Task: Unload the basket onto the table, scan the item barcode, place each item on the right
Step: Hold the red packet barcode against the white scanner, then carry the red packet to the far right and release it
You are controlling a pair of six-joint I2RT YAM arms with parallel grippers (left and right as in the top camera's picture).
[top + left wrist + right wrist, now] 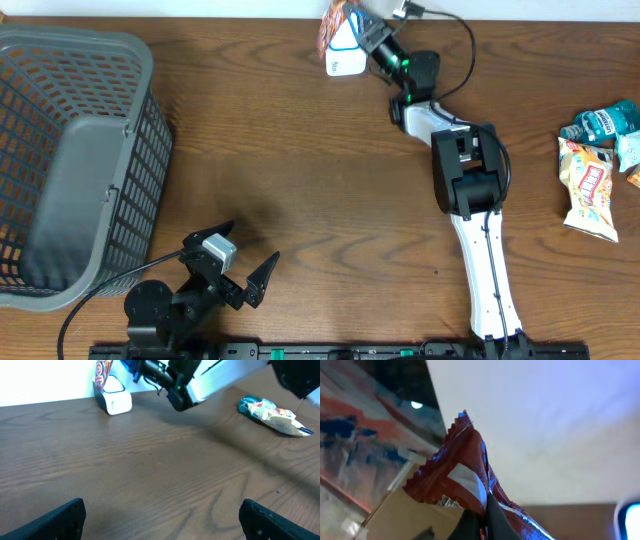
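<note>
Left hand (240, 256) nearest, low at the front of the bench (300, 180), released, jaws spread wide, nothing between them. Well apart from the action. Off to its left, grey basket (75, 40); over on the right side, loose snack packets (590, 185), lying flat, nobody on them.

Further out now, across bare wood to the far edge: right hand (368, 36), clenched on the red foil packet (333, 20). From the wrist view, fingertips (470, 527) pinched together on the lower edge of the film, serrated crimp standing up beyond them.

Handling, by the look of it: light as anything, thin crinkly foil, soft and floppy, probably slick under hard pads. Likely to sag or twist away from a one-point pinch. Contents unknown, possibly crushable, so no squeezing the belly. Best hold judged to be right at a crimped seam or flat margin, where doubled film gives some stiffness and leaves the printed faces clear.

Position: packet reaching out past the fingertips, to the left of the hand from overhead, held up just behind the white scanner (345, 60) at the back of the bench. Touching the scanner or merely close, cannot tell. No barcode to be made out from any view.
</note>
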